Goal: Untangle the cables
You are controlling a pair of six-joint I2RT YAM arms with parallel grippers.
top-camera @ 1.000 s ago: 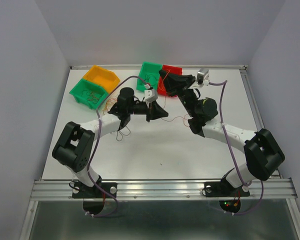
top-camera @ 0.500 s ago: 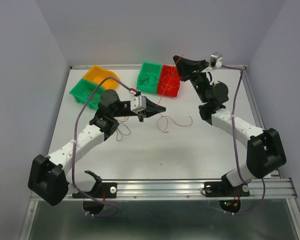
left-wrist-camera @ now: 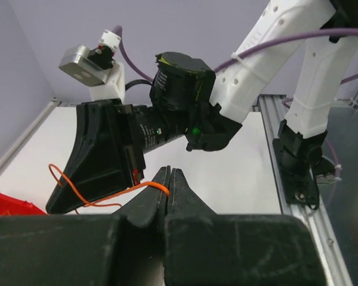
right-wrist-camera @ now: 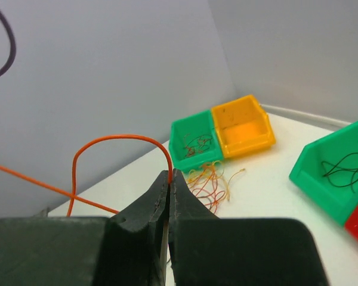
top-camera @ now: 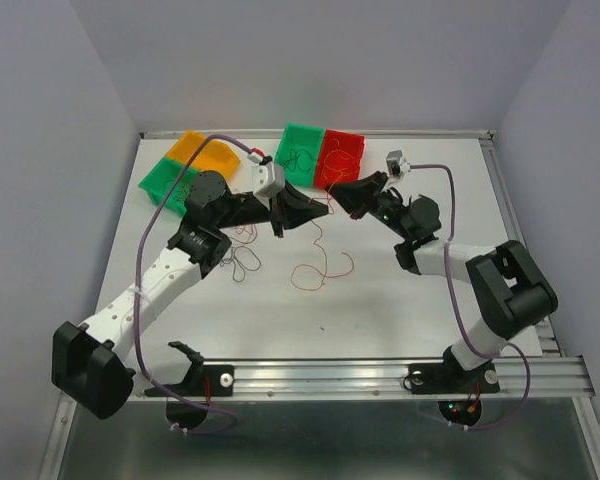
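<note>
One thin orange-red cable (top-camera: 320, 268) hangs between my two grippers, and its slack lies in loops on the white table (top-camera: 380, 300). My left gripper (top-camera: 323, 210) is shut on this cable (left-wrist-camera: 107, 193), with the strand pinched near the fingertips (left-wrist-camera: 169, 179). My right gripper (top-camera: 338, 197) faces it almost tip to tip and is shut on the same cable (right-wrist-camera: 119, 138), which arcs up out of its jaws (right-wrist-camera: 170, 174). A tangle of orange and red cables (right-wrist-camera: 210, 182) lies on the table in front of the left bins (top-camera: 238, 228). A dark cable (top-camera: 243, 263) curls beside it.
Orange bin (top-camera: 202, 150) and green bin (top-camera: 170, 182) stand at the back left, the green one holding wires (right-wrist-camera: 197, 143). Another green bin (top-camera: 302, 152) with dark wires (right-wrist-camera: 340, 167) and a red bin (top-camera: 342, 160) stand at the back centre, just behind the grippers.
My right gripper has come down from high at the back to meet the left gripper's tips. The cable still lies in loops on the table. The left gripper rose.
</note>
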